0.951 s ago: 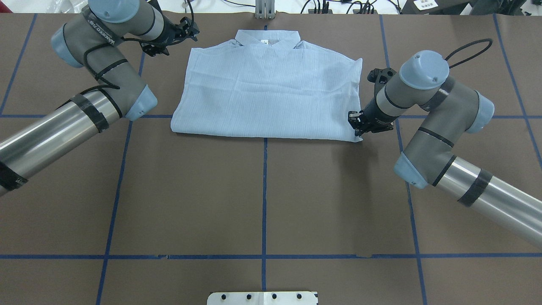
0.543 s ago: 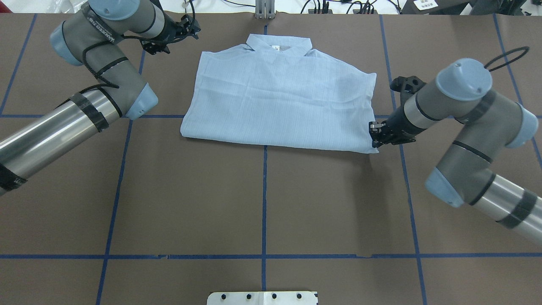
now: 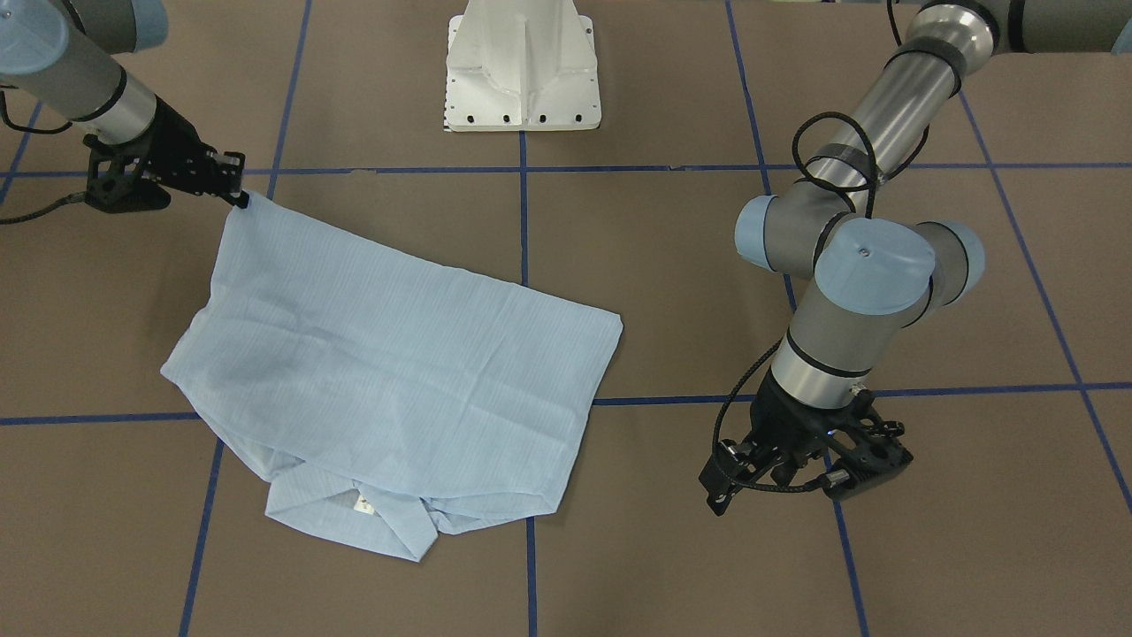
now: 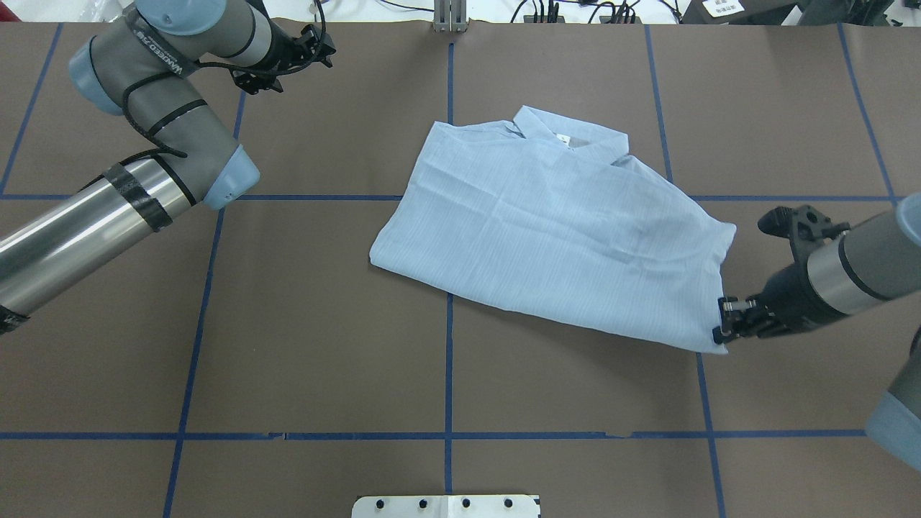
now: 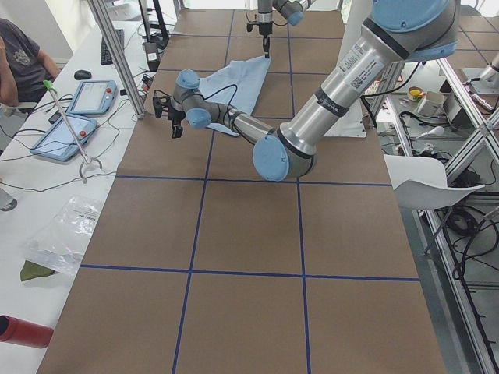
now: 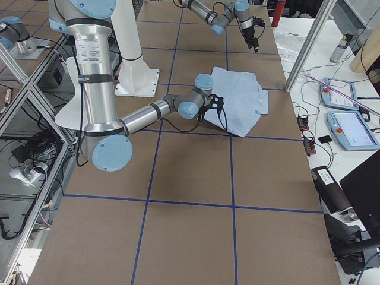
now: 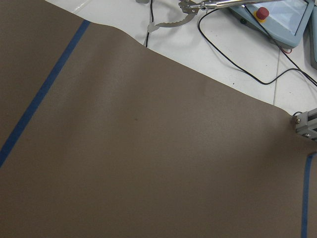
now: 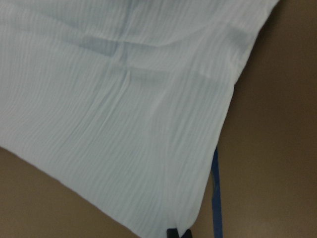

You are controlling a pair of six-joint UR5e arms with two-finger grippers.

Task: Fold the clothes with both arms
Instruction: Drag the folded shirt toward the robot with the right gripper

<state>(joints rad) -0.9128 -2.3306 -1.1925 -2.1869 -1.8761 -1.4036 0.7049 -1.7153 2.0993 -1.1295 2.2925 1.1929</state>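
Pinching one corner: folded shirt (image 4: 547,230) is partly lifted, right of the table (image 4: 324,324) centre.
Left gripper (image 4: 325,47) hangs well clear, open. Cloth judged thin, limp, light; take hems and corners. Right gripper (image 4: 722,329) is clamped on its near-right corner.

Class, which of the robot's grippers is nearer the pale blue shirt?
Right. The right gripper grips the shirt at its corner nearest the robot's right side. The left gripper hangs apart, beyond the shirt's far left side, touching no cloth.
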